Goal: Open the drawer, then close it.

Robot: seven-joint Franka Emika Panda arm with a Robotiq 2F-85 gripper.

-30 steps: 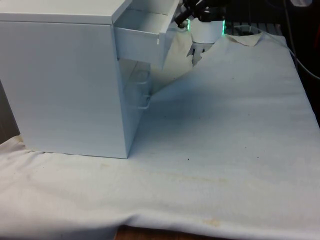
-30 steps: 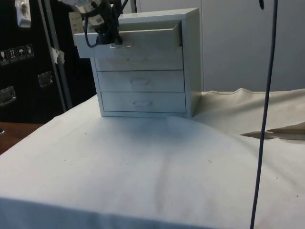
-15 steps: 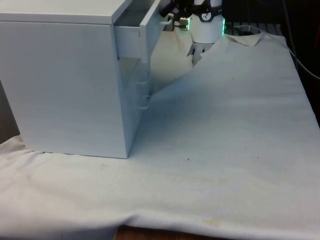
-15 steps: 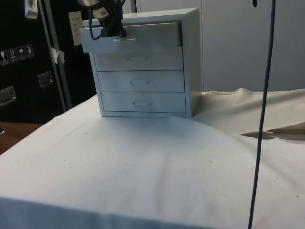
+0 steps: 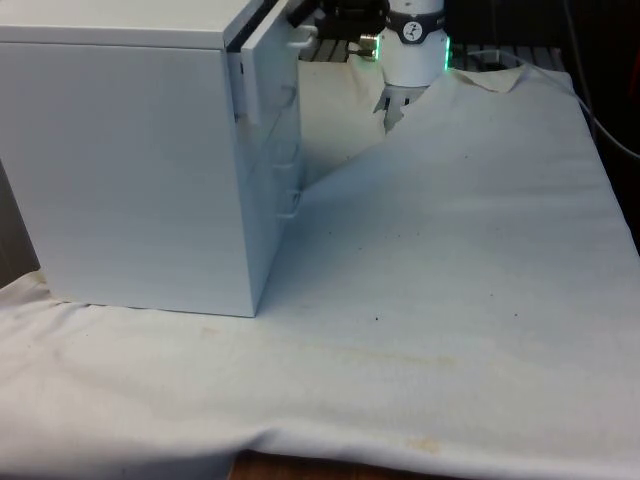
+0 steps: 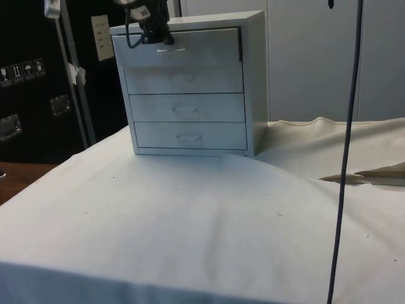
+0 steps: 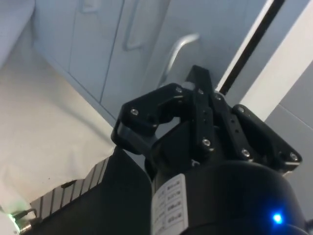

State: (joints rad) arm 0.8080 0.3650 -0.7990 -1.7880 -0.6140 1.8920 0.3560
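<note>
A: Side view first: nearest is bare white cloth (image 6: 190, 215) on the table; beyond it, toward twelve o'clock, stands the chest (image 6: 253, 82).

B: And the top drawer (image 6: 202, 47)?

A: Nearly flush, a sliver proud. The pincer (image 6: 154, 33) sits at its handle (image 6: 166, 50), at eleven o'clock.

B: Gripping?

A: Its fingers look drawn together at the handle; I can't tell whether they clamp it.

B: Handling?

A: Probably light, rigid, sliding straight. Hold the handle's middle.

Tool (image 6: 155, 35) tips behind handle (image 7: 178, 51).
</note>
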